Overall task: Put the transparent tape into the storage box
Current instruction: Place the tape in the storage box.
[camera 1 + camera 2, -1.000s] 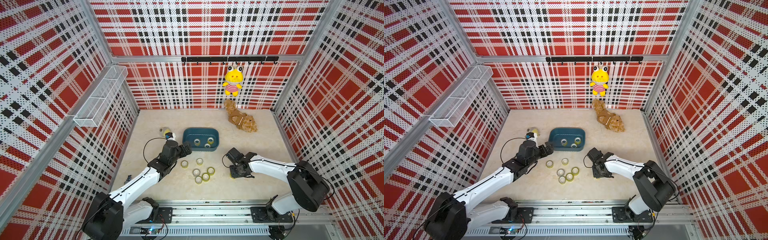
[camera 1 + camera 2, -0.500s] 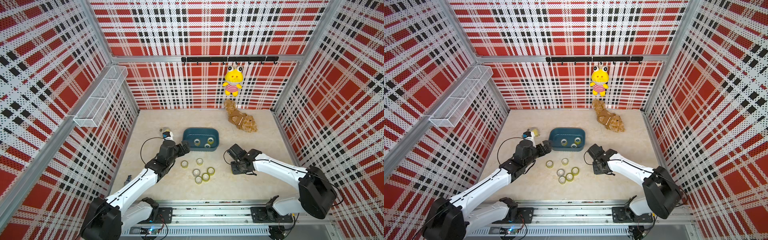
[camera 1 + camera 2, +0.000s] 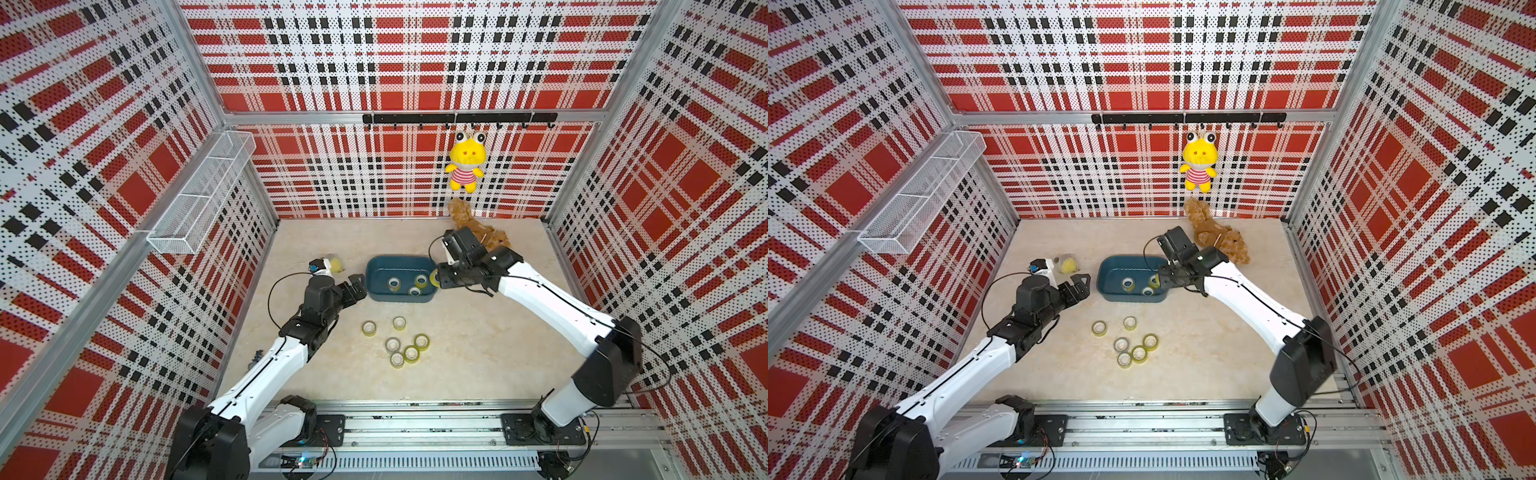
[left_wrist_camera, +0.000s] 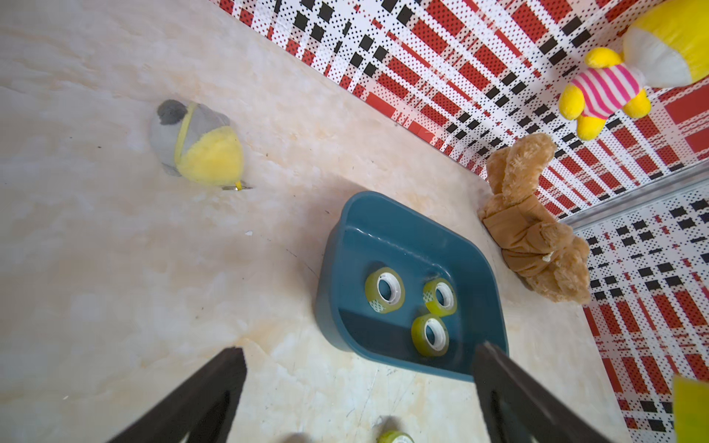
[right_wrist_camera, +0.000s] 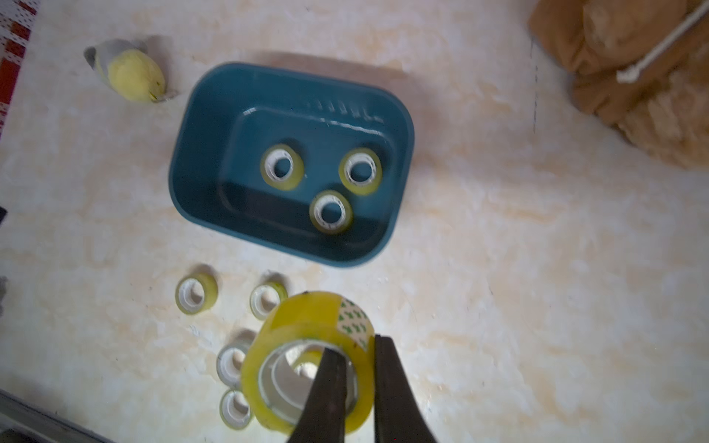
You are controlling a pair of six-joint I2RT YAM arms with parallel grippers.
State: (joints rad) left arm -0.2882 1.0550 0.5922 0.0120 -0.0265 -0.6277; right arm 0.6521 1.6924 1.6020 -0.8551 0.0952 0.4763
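In both top views the right gripper (image 3: 436,279) is pinching a tape roll (image 3: 434,277) at the right end of the storage box (image 3: 376,266), seemingly over the rim rather than over the middle. The left gripper (image 3: 1080,286) is standing wide and empty just beside the box's left end. Three rolls (image 3: 409,284) are lying inside the box, and six more (image 3: 399,340) are waiting on the table (image 3: 478,345) near its front.

In the left wrist view the fingers (image 4: 230,368) are spreading wide with nothing between them, and the box is showing its three rolls.

In the right wrist view one finger is sitting inside the roll's core and the other outside, gripping its wall. For a clean drop, the roll should probably travel further inward, toward the bare part, and lower before the jaws part. That way it is not clipping the rim or landing on the other rolls.

The table is looking pale, smooth and marble-patterned, so a roll landing on edge could wander. Red, black and white plaid panels are closing in the space. A wire basket (image 3: 199,199) is hanging on the left wall and a yellow plush toy (image 3: 465,166) from a hook rail (image 3: 457,118). A brown plush toy (image 3: 1219,239) is lying just behind the right arm, and a small grey-and-yellow one (image 4: 195,145) near the left.
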